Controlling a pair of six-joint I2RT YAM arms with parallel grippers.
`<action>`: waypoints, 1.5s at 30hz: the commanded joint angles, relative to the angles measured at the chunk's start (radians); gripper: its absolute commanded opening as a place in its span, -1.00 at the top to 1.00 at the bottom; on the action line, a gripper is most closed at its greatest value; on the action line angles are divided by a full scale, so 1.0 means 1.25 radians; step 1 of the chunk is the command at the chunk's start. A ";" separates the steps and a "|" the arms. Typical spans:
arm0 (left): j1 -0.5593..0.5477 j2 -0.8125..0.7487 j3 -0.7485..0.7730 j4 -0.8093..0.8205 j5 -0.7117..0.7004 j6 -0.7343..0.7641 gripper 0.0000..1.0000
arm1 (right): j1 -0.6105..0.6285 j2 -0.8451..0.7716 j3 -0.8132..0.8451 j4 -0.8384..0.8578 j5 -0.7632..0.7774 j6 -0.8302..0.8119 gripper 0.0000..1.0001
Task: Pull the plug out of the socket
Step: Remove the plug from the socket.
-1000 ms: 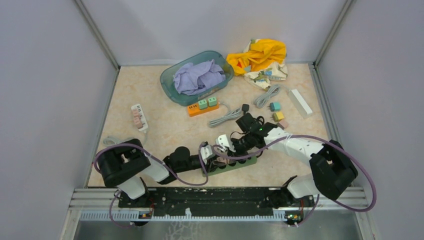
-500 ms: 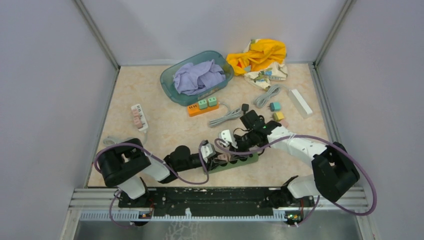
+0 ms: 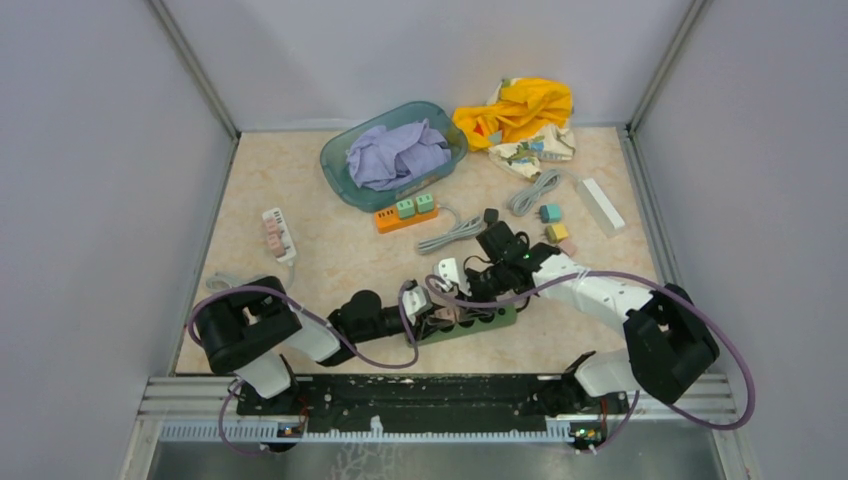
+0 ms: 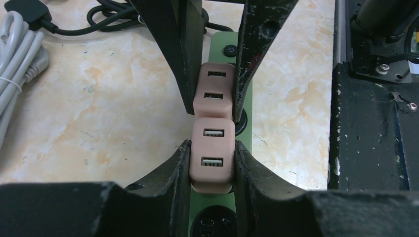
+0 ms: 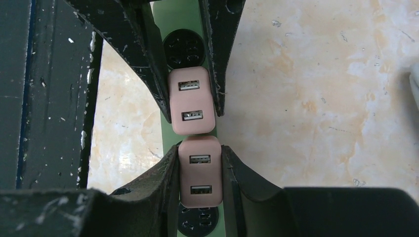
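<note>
1. The green power strip (image 3: 495, 320) lies on the table (image 3: 330, 270) at its near edge, about midway between left and right, running left to right.
2. 2 pink USB plugs stand on the strip end to end, just beside each other: the left pink plug (image 4: 212, 155) and the right pink plug (image 5: 200, 170). Whether their pins sit fully in the sockets cannot be told.
3. The left gripper (image 4: 212, 148) reaches in from the left, its jaws closed narrowly on the sides of the left pink plug.
4. The right gripper (image 5: 200, 150) reaches in from the right, its jaws clamped likewise on the right pink plug.
5. Each wrist view shows an uncovered round socket on the strip beyond the plugs.
6. Farther back: a teal basket (image 3: 340, 172) holding lavender cloth, an orange power strip (image 3: 405, 213) just in front of it, and a coiled grey cable (image 3: 450, 233).
</note>
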 commanded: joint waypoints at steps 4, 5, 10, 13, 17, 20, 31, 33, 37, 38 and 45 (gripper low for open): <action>0.000 0.009 0.004 -0.099 -0.008 0.023 0.99 | -0.058 -0.077 0.032 0.006 -0.146 -0.093 1.00; -0.001 0.008 0.007 -0.106 -0.008 0.027 0.99 | -0.058 -0.074 0.036 -0.022 -0.173 -0.129 1.00; -0.001 0.005 0.010 -0.118 -0.008 0.029 0.99 | -0.031 -0.042 0.043 -0.047 -0.197 -0.137 1.00; 0.000 0.013 0.014 -0.118 -0.002 0.029 0.99 | 0.008 -0.029 0.034 0.031 -0.134 -0.064 1.00; -0.001 0.025 0.022 -0.127 0.002 0.030 0.99 | 0.028 -0.016 0.028 0.121 -0.086 0.037 1.00; -0.001 0.029 0.023 -0.135 0.004 0.033 0.99 | 0.026 -0.013 0.030 0.146 -0.048 0.068 1.00; -0.001 0.046 0.026 -0.162 0.007 0.042 0.99 | -0.048 -0.062 0.026 -0.058 -0.238 -0.182 1.00; -0.001 0.057 0.041 -0.178 0.014 0.043 0.99 | -0.015 -0.048 0.028 -0.048 -0.221 -0.171 1.00; -0.001 0.074 0.050 -0.185 0.019 0.032 0.99 | 0.043 -0.014 0.038 0.008 -0.165 -0.094 1.00; -0.001 0.075 0.049 -0.184 0.019 0.030 0.99 | 0.045 -0.006 0.046 0.014 -0.162 -0.076 1.00; -0.001 0.076 0.036 -0.187 0.021 0.030 0.99 | -0.044 -0.037 0.062 0.019 -0.139 -0.040 1.00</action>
